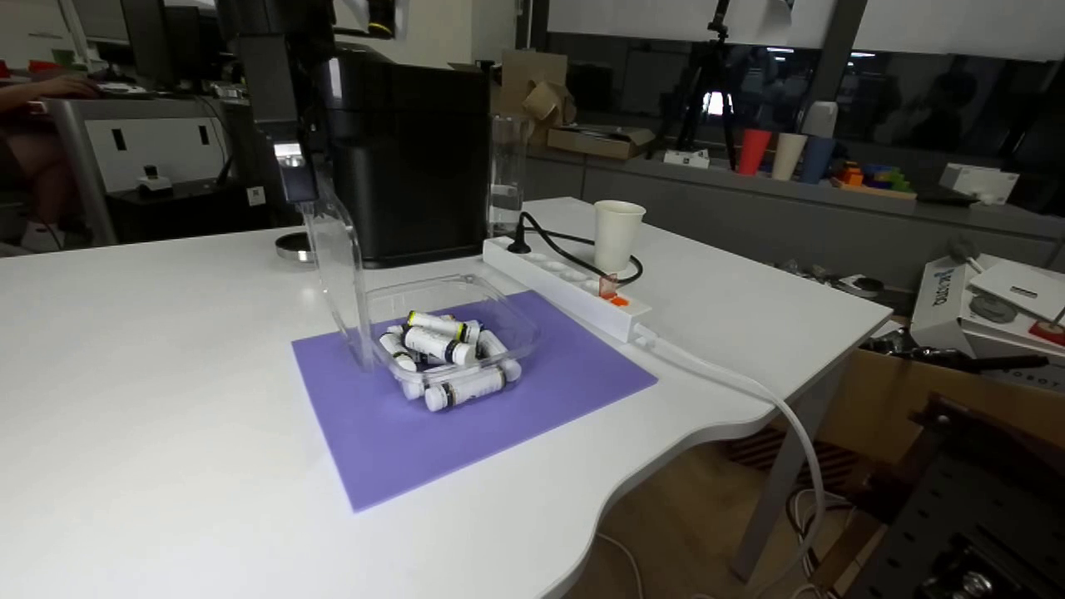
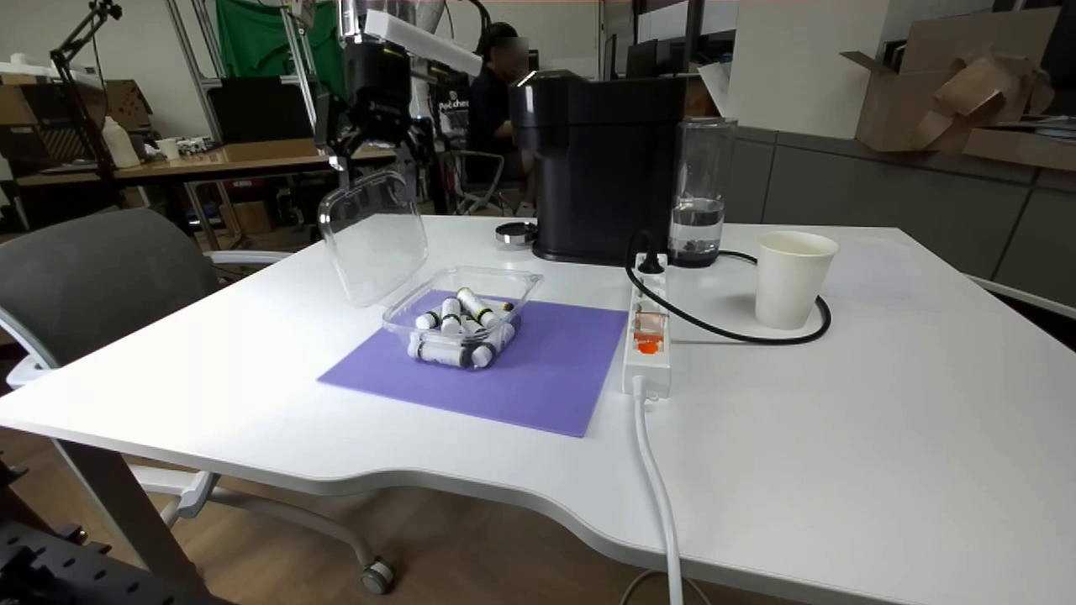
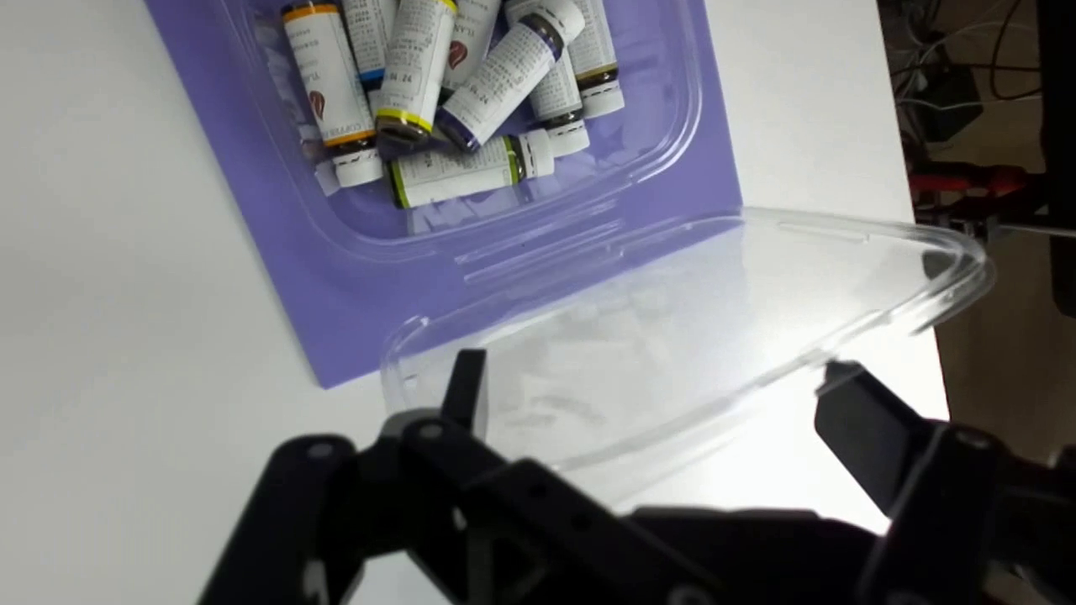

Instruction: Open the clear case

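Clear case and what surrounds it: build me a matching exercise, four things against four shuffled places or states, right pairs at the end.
Things
1. clear lid
2. small bottles
3. purple mat
4. paper cup

Places or states
A. lying beneath the clear case
B. standing upright beside the power strip
C. raised open
D. piled inside the clear case

Right pairs: 1-C; 2-D; 3-A; 4-B

The transparent plastic clamshell case (image 1: 507,316) is opened; its round-cornered base (image 3: 647,113) is set flat, back from the curved edge of the worktop (image 2: 756,437), and its hinged lid (image 2: 374,244) is raised steeply, tilted outward.
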